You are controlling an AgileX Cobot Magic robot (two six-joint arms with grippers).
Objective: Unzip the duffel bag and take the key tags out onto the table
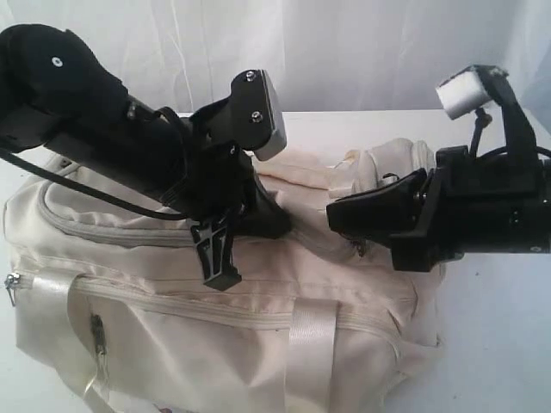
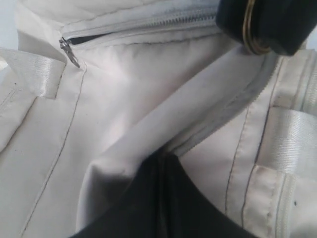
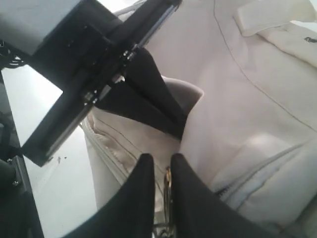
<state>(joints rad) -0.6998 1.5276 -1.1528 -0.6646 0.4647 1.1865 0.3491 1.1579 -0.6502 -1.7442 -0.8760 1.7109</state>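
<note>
The cream duffel bag [image 1: 172, 344] lies on the white table [image 1: 504, 327], filling the lower left of the exterior view. My left gripper [image 1: 274, 225] is on top of the bag, shut on a raised fold of its fabric [image 2: 148, 129]; its black tips [image 2: 162, 154] meet with cloth pinched between them. Facing it from the right, my right gripper [image 1: 332, 211] is shut on a thin metal zipper pull ring [image 3: 168, 191], which shows between its fingertips [image 3: 158, 159]. The same ring [image 2: 250, 29] shows in the left wrist view. The key tags are out of view.
A second zipper pull [image 2: 69, 49] hangs at the end of a zipper with a short dark gap beside it. Satin straps [image 1: 310, 344] cross the bag's front side, above a closed side zipper [image 1: 172, 297]. Bare tabletop shows right of the bag.
</note>
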